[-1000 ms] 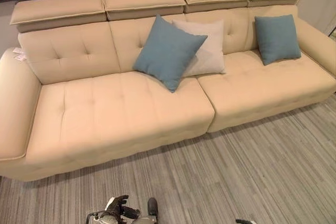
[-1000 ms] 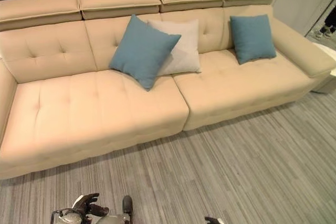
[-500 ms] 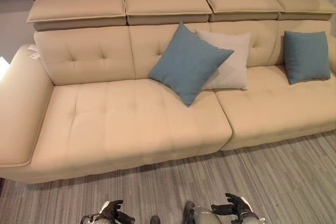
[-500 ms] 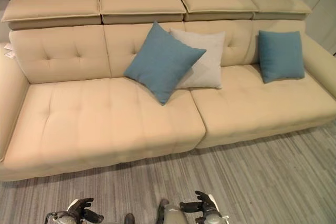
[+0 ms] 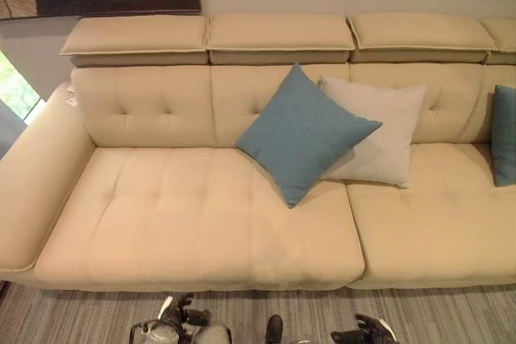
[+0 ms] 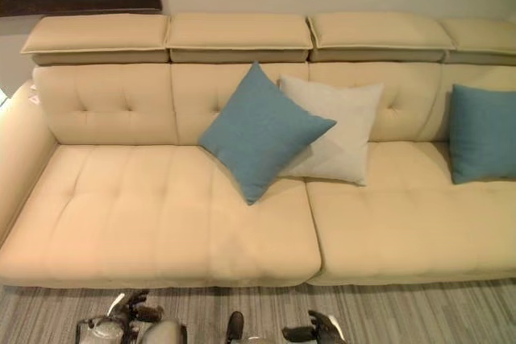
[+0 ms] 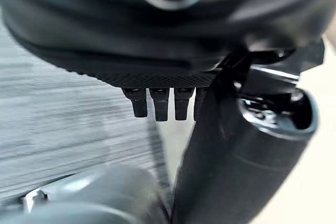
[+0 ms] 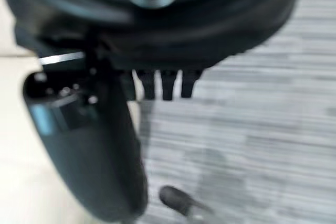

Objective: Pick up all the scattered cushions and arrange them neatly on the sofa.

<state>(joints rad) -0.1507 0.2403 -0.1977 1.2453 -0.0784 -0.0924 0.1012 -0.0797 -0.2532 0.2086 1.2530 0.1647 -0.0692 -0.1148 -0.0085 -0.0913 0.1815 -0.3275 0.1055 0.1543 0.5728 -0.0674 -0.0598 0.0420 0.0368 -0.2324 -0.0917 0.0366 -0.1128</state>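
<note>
We see long beige tufted sofa (image 6: 161, 215) | blue square cushion (image 6: 262, 130) overlapping pale grey square cushion (image 6: 339, 130), second blue cushion (image 6: 482, 133) farther right | left hand (image 5: 181, 316), right hand (image 5: 367, 331) low, fingers relaxed, empty

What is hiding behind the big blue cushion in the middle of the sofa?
A pale grey cushion leans on the sofa backrest behind the blue cushion. Its lower left corner is covered.
</note>
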